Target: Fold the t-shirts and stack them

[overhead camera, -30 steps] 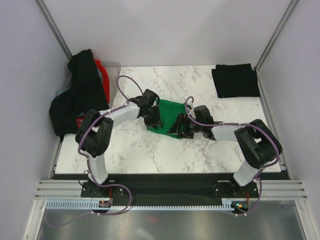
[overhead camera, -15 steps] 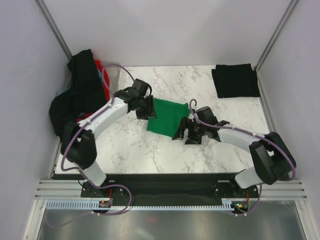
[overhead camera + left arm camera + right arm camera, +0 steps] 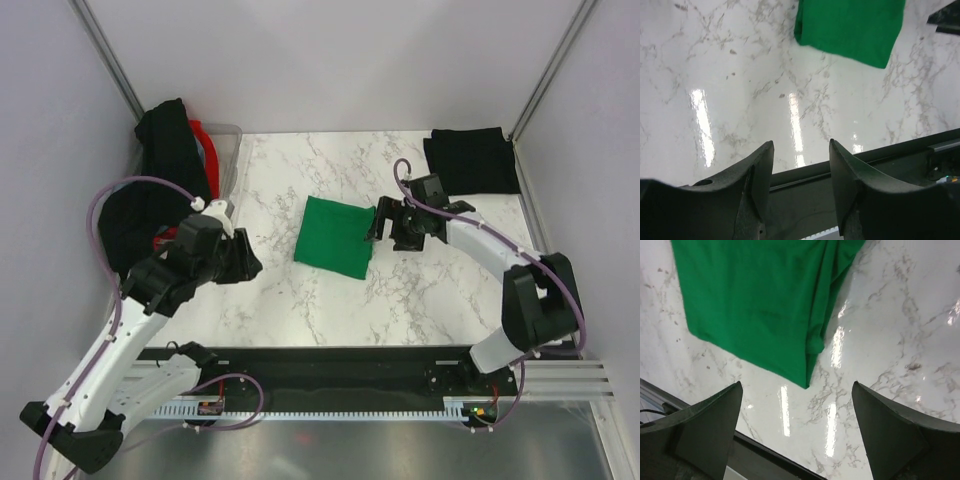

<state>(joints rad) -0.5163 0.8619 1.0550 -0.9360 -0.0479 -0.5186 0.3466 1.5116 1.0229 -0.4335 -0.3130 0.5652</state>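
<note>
Centrally on the tabletop [image 3: 300,300], a green t-shirt [image 3: 336,237] is laid folded, not yet stacked on the folded black t-shirt [image 3: 472,160] at 1 o'clock. More shirts [image 3: 150,200] are heaped unfolded at 10 o'clock. The left gripper [image 3: 801,150] jaws are held partly apart and the right gripper [image 3: 796,387] jaws wide, with nothing gripped.

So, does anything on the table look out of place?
The folded green t-shirt lies askew on the table, its right edge bunched in loose creases. At the left edge, black t-shirts and a red t-shirt spill over the plastic tub.
</note>
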